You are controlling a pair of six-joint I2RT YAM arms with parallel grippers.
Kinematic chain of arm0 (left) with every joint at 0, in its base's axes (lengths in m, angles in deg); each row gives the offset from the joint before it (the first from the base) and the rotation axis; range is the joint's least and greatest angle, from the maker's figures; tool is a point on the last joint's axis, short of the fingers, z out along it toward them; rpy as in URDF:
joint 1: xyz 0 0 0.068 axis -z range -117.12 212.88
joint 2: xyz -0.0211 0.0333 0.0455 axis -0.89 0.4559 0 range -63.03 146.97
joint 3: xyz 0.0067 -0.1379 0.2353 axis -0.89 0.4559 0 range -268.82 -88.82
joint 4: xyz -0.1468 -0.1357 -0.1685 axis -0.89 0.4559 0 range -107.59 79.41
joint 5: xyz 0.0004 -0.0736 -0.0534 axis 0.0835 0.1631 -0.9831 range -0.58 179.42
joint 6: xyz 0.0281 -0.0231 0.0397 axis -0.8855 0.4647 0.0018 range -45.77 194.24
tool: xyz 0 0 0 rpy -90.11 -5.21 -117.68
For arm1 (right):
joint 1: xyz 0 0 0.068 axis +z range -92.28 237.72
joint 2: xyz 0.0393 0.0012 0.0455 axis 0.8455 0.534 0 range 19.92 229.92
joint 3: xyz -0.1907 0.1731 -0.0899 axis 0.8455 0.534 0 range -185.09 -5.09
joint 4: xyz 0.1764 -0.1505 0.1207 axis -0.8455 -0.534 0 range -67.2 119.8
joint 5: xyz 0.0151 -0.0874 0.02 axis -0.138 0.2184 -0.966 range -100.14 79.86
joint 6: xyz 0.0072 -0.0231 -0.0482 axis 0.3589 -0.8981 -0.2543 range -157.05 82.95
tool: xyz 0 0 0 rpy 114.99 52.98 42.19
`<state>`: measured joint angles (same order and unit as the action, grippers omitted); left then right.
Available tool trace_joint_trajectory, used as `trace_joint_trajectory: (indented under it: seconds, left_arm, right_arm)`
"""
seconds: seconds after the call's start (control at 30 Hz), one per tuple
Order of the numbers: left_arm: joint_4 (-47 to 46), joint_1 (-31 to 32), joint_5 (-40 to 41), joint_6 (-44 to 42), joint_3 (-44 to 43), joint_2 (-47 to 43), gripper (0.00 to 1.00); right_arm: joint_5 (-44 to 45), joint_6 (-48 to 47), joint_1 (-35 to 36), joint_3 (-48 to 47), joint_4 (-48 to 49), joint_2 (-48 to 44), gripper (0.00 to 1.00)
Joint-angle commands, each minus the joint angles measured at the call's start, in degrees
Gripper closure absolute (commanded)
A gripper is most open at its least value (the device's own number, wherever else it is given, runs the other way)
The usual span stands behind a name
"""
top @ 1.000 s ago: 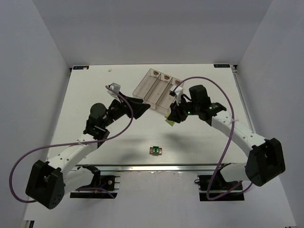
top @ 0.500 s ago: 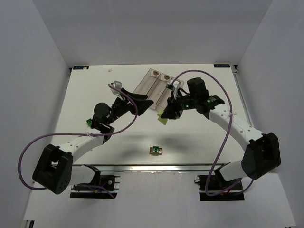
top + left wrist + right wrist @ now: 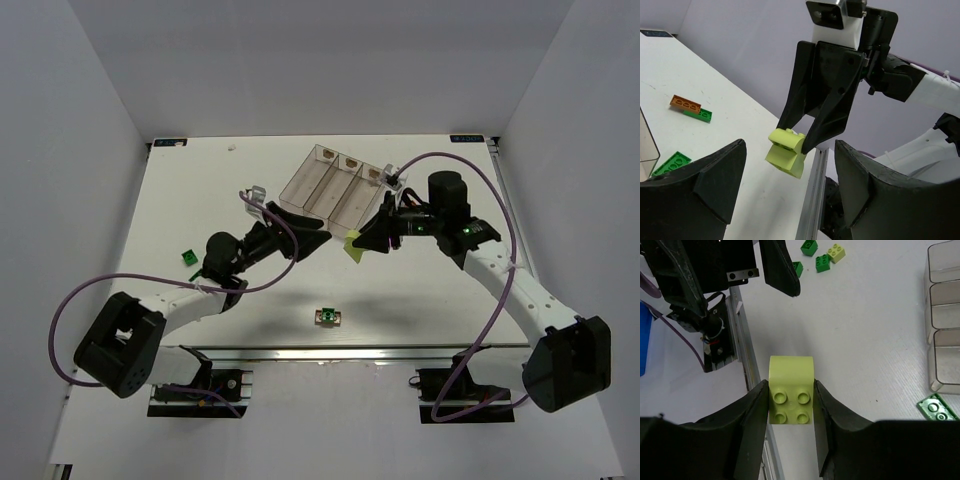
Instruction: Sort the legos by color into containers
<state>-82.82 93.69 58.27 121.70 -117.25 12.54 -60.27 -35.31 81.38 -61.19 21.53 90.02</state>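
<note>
Right tool (image 3: 790, 386) around brick (image 3: 791, 402), studs wristward

Pale yellow-green lego (image 3: 791, 390) between jaws

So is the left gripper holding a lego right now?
No, the left gripper is open and empty; the pale yellow-green brick sits clamped in the right gripper.

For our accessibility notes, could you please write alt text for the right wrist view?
The right gripper clamps a pale yellow-green brick, studs toward the camera. Clear bins line the right edge; small green bricks lie near the top.
</note>
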Motion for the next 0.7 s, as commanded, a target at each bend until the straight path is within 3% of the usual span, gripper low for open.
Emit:
trace_joint_trajectory:
  seconds: [0.0,0.4,0.67]
  left_arm:
    - [-1.9,0.4,-0.9,-0.3,-0.4,-0.6,0.2]
    - [1.2,4.3,0.0,-3.2,-1.0,2.5,0.2]
    - [-3.8,4.6,-1.9,-1.1,-0.8,4.6,0.2]
  right_arm:
    - [-4.1,3.4,-0.3,0.8,4.5,0.2,1.0]
    - [-7.0,8.8,-0.6,3.6,10.7,-1.7,1.0]
    - [-9.3,12.4,-1.2,5.5,14.6,-3.5,1.0]
